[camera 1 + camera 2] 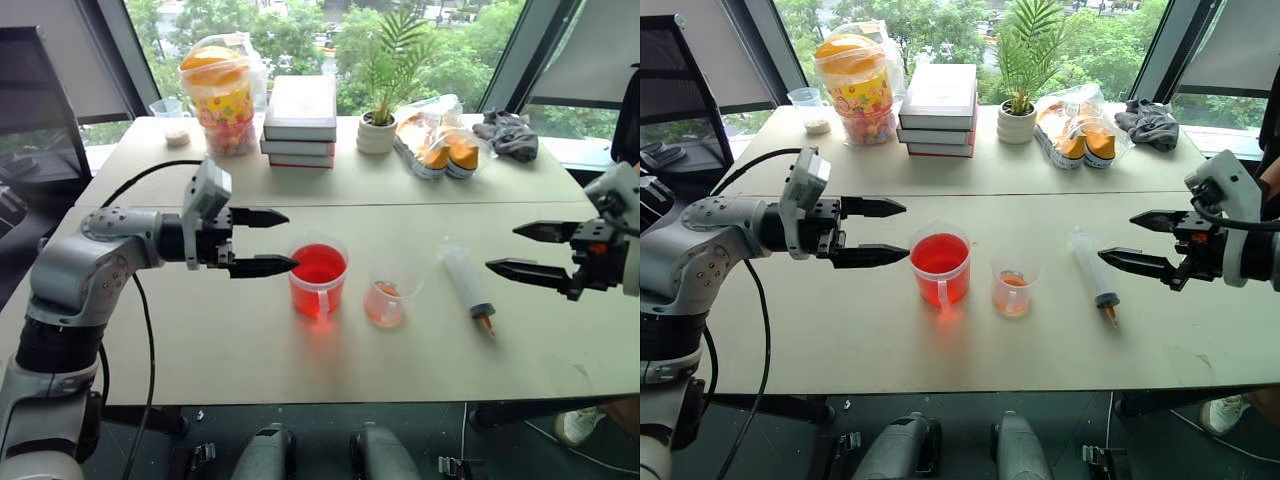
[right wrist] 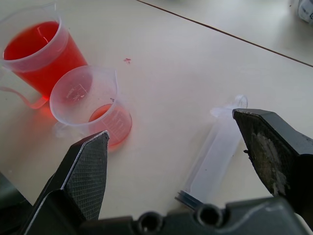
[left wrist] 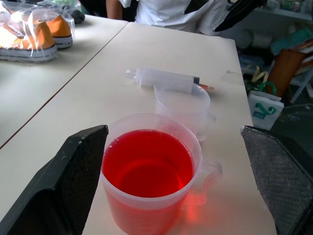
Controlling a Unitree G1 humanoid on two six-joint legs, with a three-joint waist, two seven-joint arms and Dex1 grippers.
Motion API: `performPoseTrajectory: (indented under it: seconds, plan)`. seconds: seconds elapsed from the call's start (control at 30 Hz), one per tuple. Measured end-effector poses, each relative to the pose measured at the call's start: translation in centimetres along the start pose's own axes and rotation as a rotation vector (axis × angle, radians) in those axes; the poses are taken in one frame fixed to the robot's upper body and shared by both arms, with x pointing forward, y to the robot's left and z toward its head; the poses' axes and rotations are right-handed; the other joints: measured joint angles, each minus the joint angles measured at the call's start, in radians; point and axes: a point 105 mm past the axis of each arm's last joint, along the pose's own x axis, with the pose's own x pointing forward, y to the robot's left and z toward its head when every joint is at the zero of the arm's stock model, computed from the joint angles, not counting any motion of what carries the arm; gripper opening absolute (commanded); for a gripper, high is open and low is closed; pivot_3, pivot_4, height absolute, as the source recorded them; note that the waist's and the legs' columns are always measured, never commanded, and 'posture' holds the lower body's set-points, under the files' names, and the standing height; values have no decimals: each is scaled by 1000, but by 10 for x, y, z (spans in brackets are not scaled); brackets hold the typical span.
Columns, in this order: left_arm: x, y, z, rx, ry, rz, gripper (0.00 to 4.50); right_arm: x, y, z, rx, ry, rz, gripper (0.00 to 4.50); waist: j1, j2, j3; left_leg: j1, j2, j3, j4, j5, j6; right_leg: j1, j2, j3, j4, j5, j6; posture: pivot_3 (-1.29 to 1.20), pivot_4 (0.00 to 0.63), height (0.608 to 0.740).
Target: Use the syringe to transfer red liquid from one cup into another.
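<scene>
The larger handled cup [image 1: 318, 280] stands mid-table, holding bright red liquid [image 3: 147, 162]. Just right of it is the smaller clear cup [image 1: 385, 297] with a little orange-pink liquid at its bottom. The syringe [image 1: 467, 280] lies flat on the table further right, its orange tip toward the front edge. My left gripper [image 1: 268, 241] hovers open just left of the red cup, fingers pointing at it, holding nothing. My right gripper [image 1: 518, 249] is open and empty, held to the right of the syringe and above the table, pointing left.
On the rear table sit a snack jar [image 1: 222, 98], a stack of books [image 1: 300, 122], a potted plant [image 1: 380, 118], bagged shoes [image 1: 440, 143] and a grey cloth [image 1: 508, 133]. A person in a white shirt [image 3: 171, 12] stands past the table's right end.
</scene>
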Motion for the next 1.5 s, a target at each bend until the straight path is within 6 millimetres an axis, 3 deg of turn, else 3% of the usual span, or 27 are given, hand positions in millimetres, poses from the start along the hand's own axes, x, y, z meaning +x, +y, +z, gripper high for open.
performPoseTrajectory:
  seconds: [0.2, 0.37, 1.03, 1.33, 1.5]
  plan:
    - [4, 3, 2, 13, -25, 2, 4500, 0, -3, -1, 0, 2, -21, 4458, 1, 0, 0, 0, 0, 0, 0, 0, 0, 0, 0, 0, 0, 0, 0, 0, 150, 740]
    - [7, 4, 16, 51, -54, -14, 4500, -1, -3, -1, -1, 3, -28, 4458, 1, 0, 0, 0, 0, 0, 0, 0, 0, 0, 0, 0, 0, 0, 0, 0, 150, 740]
    - [14, 9, 6, 53, -58, -30, 4500, -5, -15, -12, 21, 43, -64, 4458, 0, 0, 0, 0, 0, 0, 0, 0, 0, 0, 0, 0, 0, 0, 0, 0, 150, 740]
    - [18, 8, 4, 45, -61, -40, 4500, 3, -22, -13, 74, 77, -53, 4458, -1, 0, 0, 0, 0, 0, 0, 0, 0, 0, 0, 0, 0, 0, 0, 0, 150, 740]
    - [25, 5, 1, 33, -77, -65, 4500, 20, -27, -9, 189, 175, -24, 4458, -3, 0, 0, 1, 0, 1, 0, 0, 0, 0, 0, 1, 0, 0, 0, 0, 150, 740]
